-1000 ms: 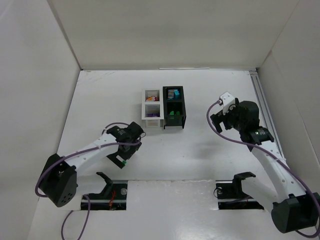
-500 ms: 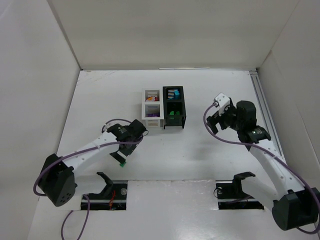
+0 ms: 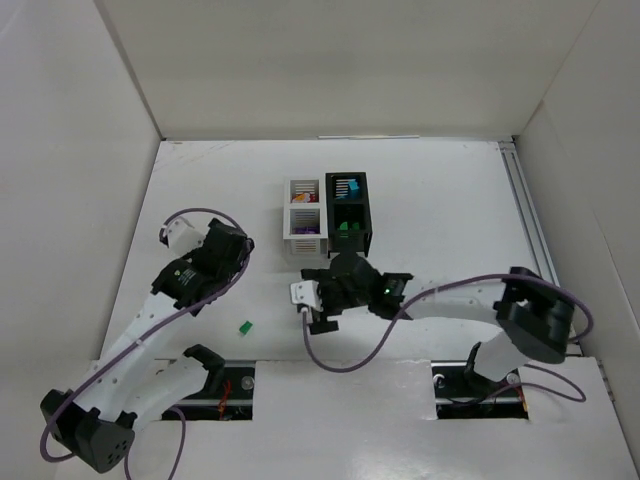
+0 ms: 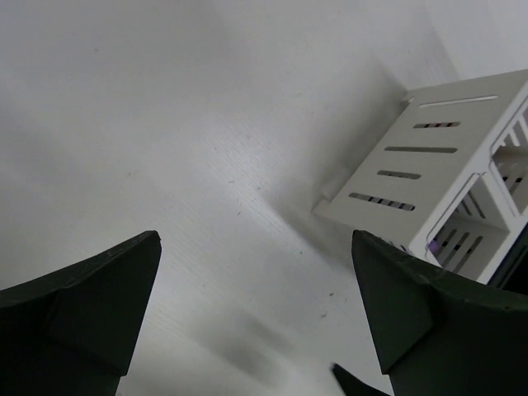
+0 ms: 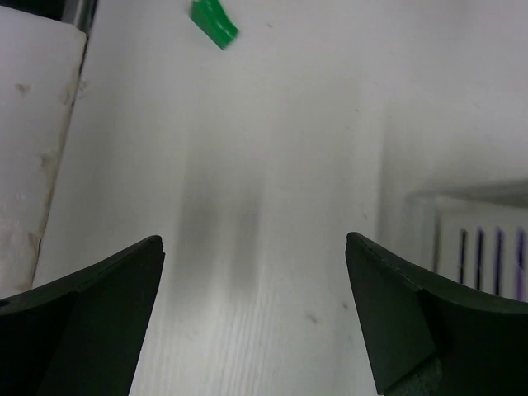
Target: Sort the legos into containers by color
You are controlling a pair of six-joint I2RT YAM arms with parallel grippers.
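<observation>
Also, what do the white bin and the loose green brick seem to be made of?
The white bin is probably moulded plastic with a matte finish: thin, even walls with neat slots. The green brick is likely hard, smooth plastic: uniform saturated colour and crisp edges, though it is small in view.

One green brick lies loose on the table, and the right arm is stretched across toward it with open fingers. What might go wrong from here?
1. The green brick sits at the top edge of the right wrist view, not between the fingers. Closing off-center may just push it away.
2. The right gripper is close to the white bin and black bin, so a wide swing may bump them.
3. The left gripper is nearby, so the arms may clash.
</observation>
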